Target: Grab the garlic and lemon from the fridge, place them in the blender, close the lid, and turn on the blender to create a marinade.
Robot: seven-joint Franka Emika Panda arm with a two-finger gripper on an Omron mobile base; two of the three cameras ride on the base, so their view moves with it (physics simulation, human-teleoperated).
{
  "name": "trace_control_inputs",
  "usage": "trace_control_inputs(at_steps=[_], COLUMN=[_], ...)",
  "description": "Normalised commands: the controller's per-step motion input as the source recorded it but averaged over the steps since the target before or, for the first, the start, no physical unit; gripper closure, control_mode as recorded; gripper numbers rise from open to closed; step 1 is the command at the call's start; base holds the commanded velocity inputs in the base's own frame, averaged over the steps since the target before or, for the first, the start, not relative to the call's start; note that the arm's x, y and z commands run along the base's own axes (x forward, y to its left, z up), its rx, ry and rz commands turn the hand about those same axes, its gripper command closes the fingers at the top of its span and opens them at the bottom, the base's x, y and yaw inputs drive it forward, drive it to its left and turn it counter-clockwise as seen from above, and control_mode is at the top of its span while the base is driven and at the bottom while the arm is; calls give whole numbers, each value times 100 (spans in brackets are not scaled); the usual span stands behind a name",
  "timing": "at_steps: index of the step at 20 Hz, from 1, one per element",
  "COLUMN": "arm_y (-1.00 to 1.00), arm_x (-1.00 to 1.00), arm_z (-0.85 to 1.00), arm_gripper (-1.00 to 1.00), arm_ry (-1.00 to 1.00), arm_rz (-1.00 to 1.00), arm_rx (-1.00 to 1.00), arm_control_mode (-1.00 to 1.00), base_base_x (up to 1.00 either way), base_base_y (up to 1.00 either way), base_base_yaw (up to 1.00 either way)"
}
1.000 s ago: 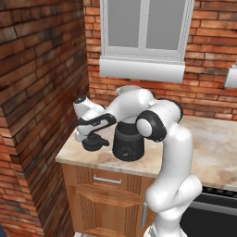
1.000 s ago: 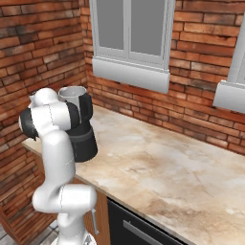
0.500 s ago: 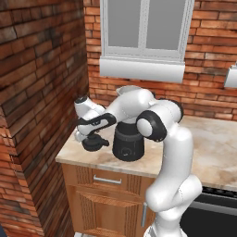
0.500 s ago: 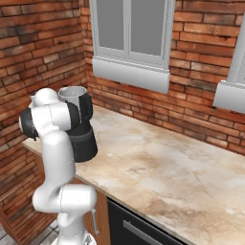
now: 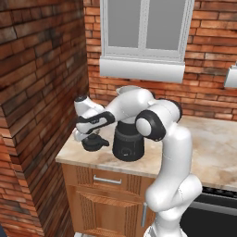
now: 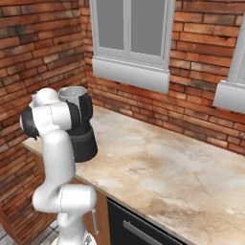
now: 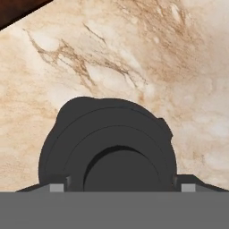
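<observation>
Brick-walled kitchen, marble worktop (image 6: 158,167) on wooden cabinets (image 5: 106,199), window (image 5: 146,28) with a pale sill above the back edge.

Near to far:
- Front left corner of the worktop: lid (image 5: 95,141) lies flat on the marble, knob up, just left of the blender base, apart from it as far as I can tell. In the hand view the lid (image 7: 107,147) sits low and centred, its lower part cut off by the gripper, marble above and to the sides.
- Gripper (image 5: 89,137) sits directly over the lid, pointing down. Fingertips (image 7: 57,187) show at either side of the lid's rim, straddling it. Jaws stand wide, about lid width. Can't tell whether the pads touch the rim or just flank it, so no confirmed grip; lid looks to be resting on the worktop.
- Blender (image 5: 128,139) stands upright right of the lid, about level with it, near the left end of the worktop, set back from the front edge. Black base, clear jar partly hidden by the arm in the left base view. In the right base view the blender (image 6: 82,129) shows behind the arm, jar mouth open, no cap on it. Jar contents not readable.
- Brick wall runs along the back edge and down the left end.
</observation>
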Motion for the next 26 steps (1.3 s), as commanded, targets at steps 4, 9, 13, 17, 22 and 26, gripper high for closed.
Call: trace_control_inputs(at_steps=[4, 9, 13, 17, 22, 26], arm_y=[0, 0, 0, -6, -9, 0], arm_x=[-10, -13, -21, -33, -37, -13], arm_z=[-48, -53, -58, -53, -33, 5], arm_gripper=[-100, -100, 100, 100, 100, 100], arm_ry=[3, 2, 0, 0, 0, -5], arm_rz=[-4, -1, 0, 0, 0, 0], arm_rx=[2, 2, 1, 3, 5, 1], arm_control_mode=[-100, -100, -100, -100, -100, -100], base_base_x=[0, 0, 0, 0, 0, 0], base_base_y=[0, 0, 0, 0, 0, 0], base_base_yaw=[0, 0, 0, 0, 0, 0])
